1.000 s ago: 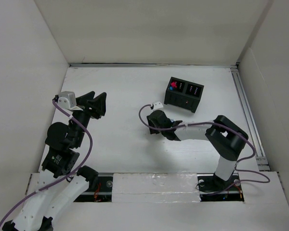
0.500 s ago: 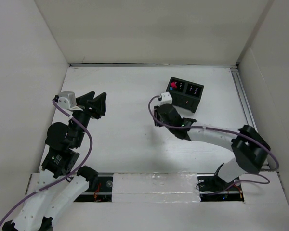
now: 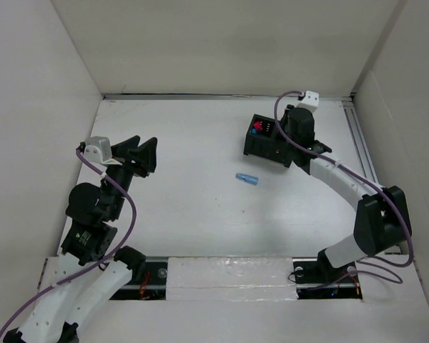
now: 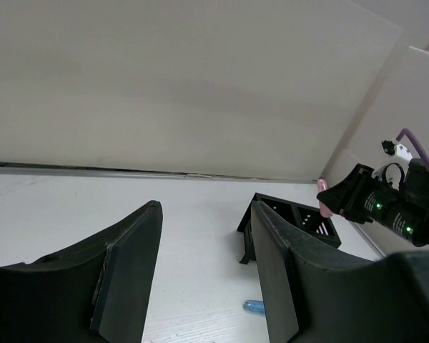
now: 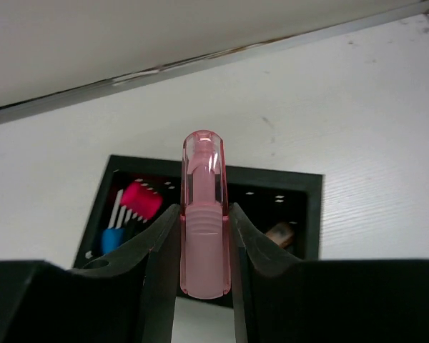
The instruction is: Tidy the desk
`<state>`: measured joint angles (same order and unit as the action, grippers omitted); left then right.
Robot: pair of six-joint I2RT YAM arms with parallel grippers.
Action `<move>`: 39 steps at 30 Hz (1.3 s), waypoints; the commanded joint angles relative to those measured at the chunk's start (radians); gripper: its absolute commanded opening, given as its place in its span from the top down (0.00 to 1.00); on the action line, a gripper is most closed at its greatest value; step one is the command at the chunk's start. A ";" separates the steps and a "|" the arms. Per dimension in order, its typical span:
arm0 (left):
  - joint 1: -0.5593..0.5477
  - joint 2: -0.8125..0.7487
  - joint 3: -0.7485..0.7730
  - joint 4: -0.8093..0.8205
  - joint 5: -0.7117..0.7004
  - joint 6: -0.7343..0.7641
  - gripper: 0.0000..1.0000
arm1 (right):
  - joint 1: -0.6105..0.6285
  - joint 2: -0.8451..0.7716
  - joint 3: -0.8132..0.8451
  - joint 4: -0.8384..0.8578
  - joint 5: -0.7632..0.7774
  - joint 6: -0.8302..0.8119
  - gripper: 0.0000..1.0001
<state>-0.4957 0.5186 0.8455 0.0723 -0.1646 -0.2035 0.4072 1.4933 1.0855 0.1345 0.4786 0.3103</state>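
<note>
Lying flat, the desk [image 3: 193,207] carries a small blue piece [image 3: 247,178] near-left of the black organizer [image 3: 272,139], long axis roughly left-right. The left gripper [image 3: 141,153] sits well left of the organizer, spread wide and empty. The right gripper [image 5: 204,214] is over the organizer, clamped on a pink translucent piece [image 5: 204,171] that stands upright across the fingertips; both wrist cams show that grip, and the top cam can't resolve the piece.

One black organizer [image 3: 261,146], one loose blue tube [image 3: 247,178] — and one clear pink tube [image 5: 204,214].
</note>
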 commanded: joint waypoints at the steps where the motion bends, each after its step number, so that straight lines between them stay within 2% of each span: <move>1: -0.001 -0.008 0.001 0.050 0.011 -0.007 0.51 | -0.062 0.005 0.040 0.014 0.020 -0.023 0.85; 5: -0.001 -0.006 0.000 0.053 0.019 -0.008 0.51 | -0.128 0.062 0.062 0.001 -0.032 -0.020 0.82; 9: -0.001 -0.003 0.001 0.050 0.019 -0.008 0.51 | -0.128 0.094 0.086 -0.010 -0.052 -0.016 0.78; 12: -0.001 0.001 0.000 0.050 0.011 -0.007 0.51 | -0.128 0.088 0.077 -0.007 -0.051 -0.004 0.68; 13: -0.001 0.004 0.000 0.049 0.010 -0.005 0.51 | -0.128 0.085 0.070 -0.007 -0.051 -0.004 0.61; 16: -0.001 0.004 0.001 0.050 0.016 -0.007 0.51 | -0.128 0.076 0.063 -0.012 -0.046 0.004 0.55; 20: -0.001 0.008 0.001 0.050 0.020 -0.008 0.51 | -0.116 0.033 0.016 -0.006 -0.070 0.026 0.34; 22: -0.001 0.008 0.001 0.052 0.027 -0.010 0.51 | -0.085 0.012 0.008 -0.007 -0.078 0.029 0.33; 23: -0.001 0.009 -0.002 0.052 0.027 -0.008 0.51 | -0.070 -0.004 -0.021 -0.006 -0.116 0.041 0.35; 27: -0.001 0.014 0.001 0.050 0.025 -0.010 0.51 | 0.044 -0.099 -0.205 0.143 -0.262 0.061 0.96; 29: -0.001 0.009 0.000 0.052 0.027 -0.008 0.51 | 0.131 -0.134 -0.303 0.215 -0.314 0.047 0.98; 31: -0.001 0.012 -0.002 0.050 0.017 -0.008 0.51 | 0.192 -0.143 -0.347 0.180 -0.292 0.039 0.92; 33: -0.001 0.011 0.001 0.050 0.022 -0.010 0.51 | 0.245 -0.139 -0.393 0.136 -0.229 0.047 0.78; 34: -0.001 0.011 0.000 0.052 0.028 -0.010 0.51 | 0.245 -0.136 -0.413 0.119 -0.225 0.052 0.58; 35: -0.001 0.011 0.000 0.053 0.030 -0.011 0.51 | 0.245 -0.133 -0.430 0.119 -0.253 0.049 0.48; 36: -0.001 0.012 0.000 0.053 0.027 -0.010 0.51 | 0.217 -0.113 -0.443 0.119 -0.279 0.044 0.31; 39: -0.001 0.018 0.001 0.050 0.028 -0.011 0.51 | 0.194 -0.040 -0.432 0.074 -0.344 0.027 0.16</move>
<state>-0.4957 0.5289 0.8455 0.0734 -0.1524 -0.2058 0.6296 1.4067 0.6445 0.2089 0.1883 0.3511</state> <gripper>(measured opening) 0.488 0.815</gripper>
